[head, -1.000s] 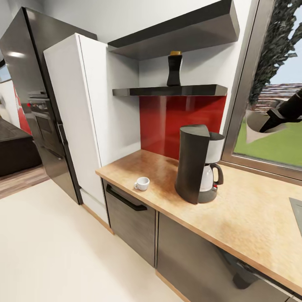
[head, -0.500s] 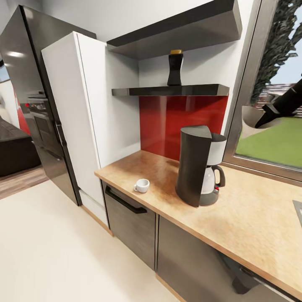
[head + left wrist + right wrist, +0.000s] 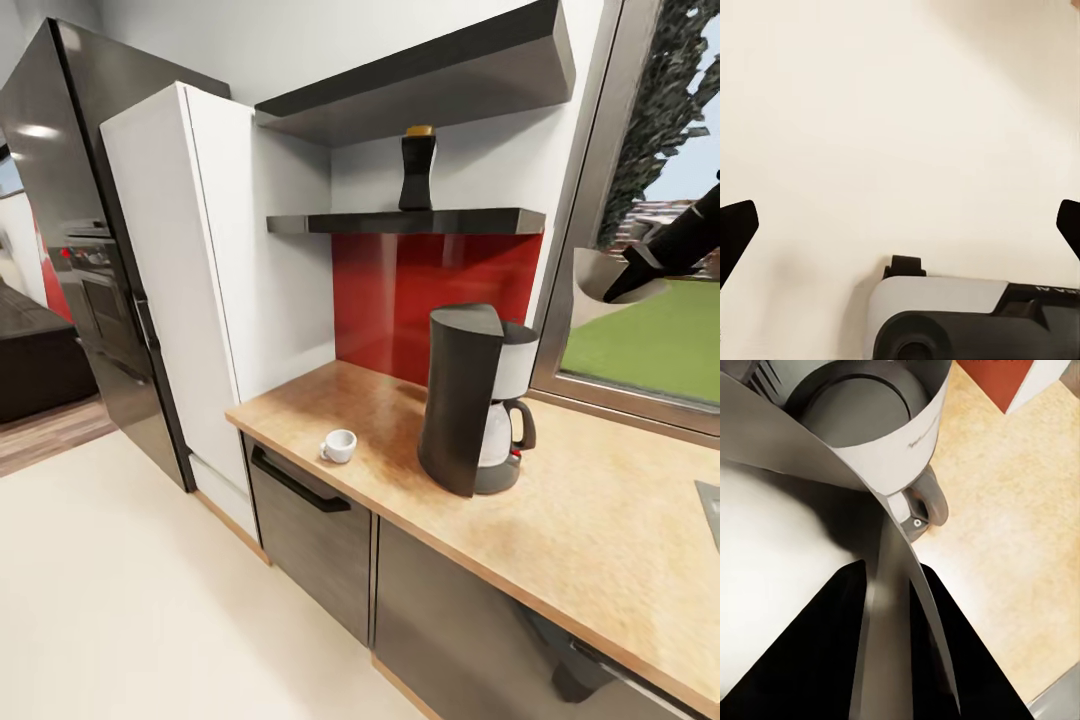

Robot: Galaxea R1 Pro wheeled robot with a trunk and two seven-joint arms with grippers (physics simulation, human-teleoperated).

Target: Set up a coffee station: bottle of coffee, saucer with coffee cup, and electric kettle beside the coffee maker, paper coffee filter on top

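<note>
carrying the paper coffee filter to its place looks like the step in hand: the right gripper (image 3: 652,262), at the upper right of the head view in front of the window (image 3: 640,360), has its fingers closed on the pale paper filter, which hangs in the air above the kitchen countertop (image 3: 600,520), up and to the right of the coffee maker (image 3: 468,400). the right wrist view shows the filter's side pinched between the black fingers (image 3: 817,652), with the top of the coffee maker below it. i judge that the next move calls for bringing the filter over the machine and lowering it onto its top, without touching its carafe. the coffee cup (image 3: 338,445) stands on the countertop left of the coffee maker, and the bottle of coffee (image 3: 417,168) is on the kitchen shelf (image 3: 440,219) above the red splashback (image 3: 420,290). the left gripper (image 3: 900,225) is spread wide and holds nothing, over the pale floor (image 3: 120,600). the worktop is speckled light brown over grey cabinet fronts, with a tall white cabinet (image 3: 190,280) at the left
</note>
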